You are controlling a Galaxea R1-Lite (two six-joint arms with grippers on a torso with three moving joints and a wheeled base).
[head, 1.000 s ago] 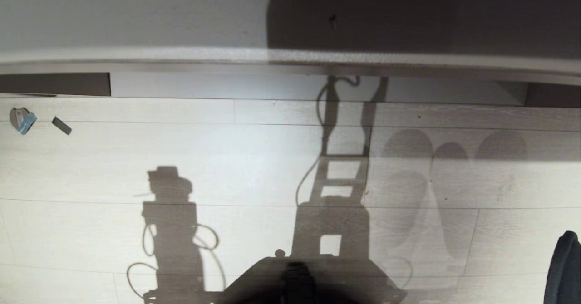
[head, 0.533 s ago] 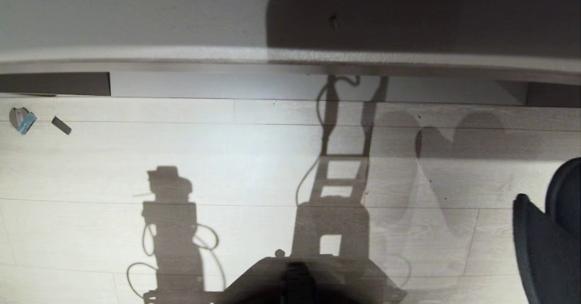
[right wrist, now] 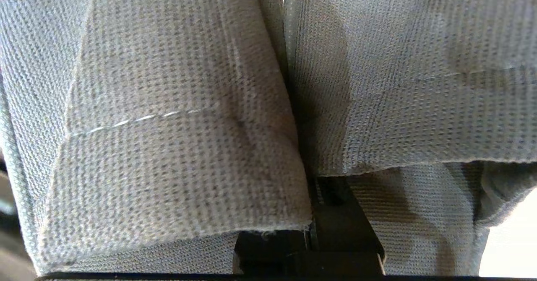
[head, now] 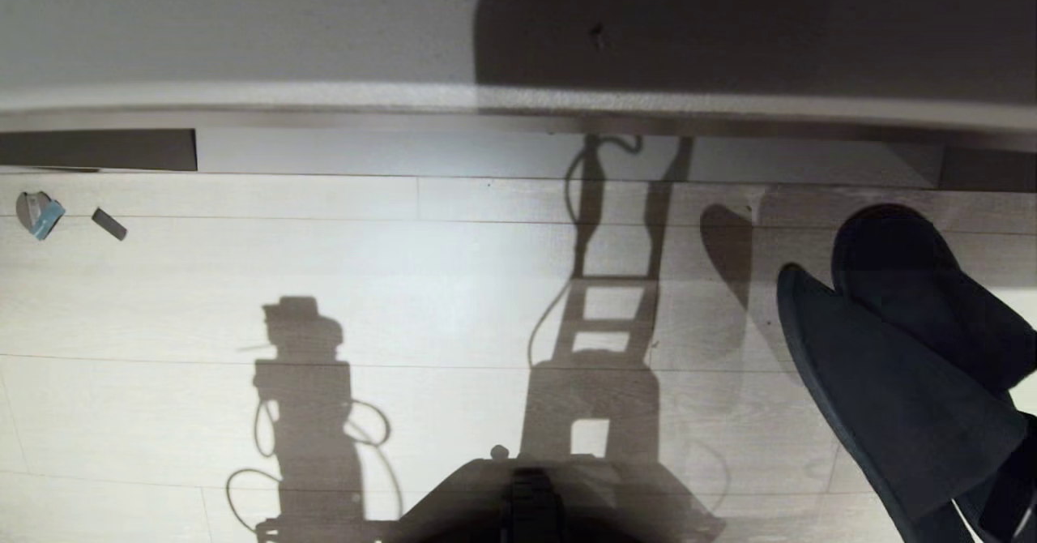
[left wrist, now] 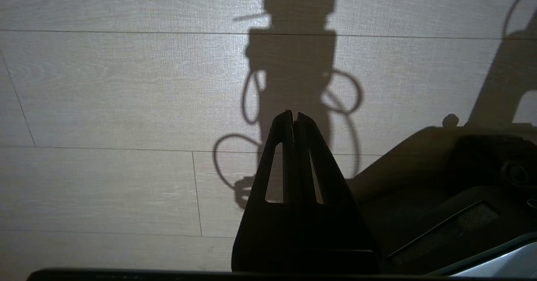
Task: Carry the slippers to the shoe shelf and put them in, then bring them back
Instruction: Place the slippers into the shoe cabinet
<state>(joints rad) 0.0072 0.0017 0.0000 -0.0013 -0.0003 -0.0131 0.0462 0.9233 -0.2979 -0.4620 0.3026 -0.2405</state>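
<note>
The slippers (head: 891,397) hang as a dark pair at the right of the head view, toes pointing up toward the shoe shelf (head: 324,99). They are above the floor and short of the shelf's open compartment (head: 389,154). In the right wrist view their blue-grey woven fabric (right wrist: 168,126) fills the picture. My right gripper (right wrist: 312,197) is shut on the inner edges of both, and its fingertips are hidden by the cloth. My left gripper (left wrist: 293,115) hangs shut and empty over bare floor beside the robot base.
Pale plank floor lies between me and the shelf. A small grey-and-blue object (head: 36,215) and a dark little block (head: 109,224) lie on the floor at far left near the shelf front. My base (head: 527,502) shows at the bottom edge.
The right arm has swung down and across, and the slippers have come from the lower right corner up and leftward into the head view, toward the shelf. The left arm has kept still.
</note>
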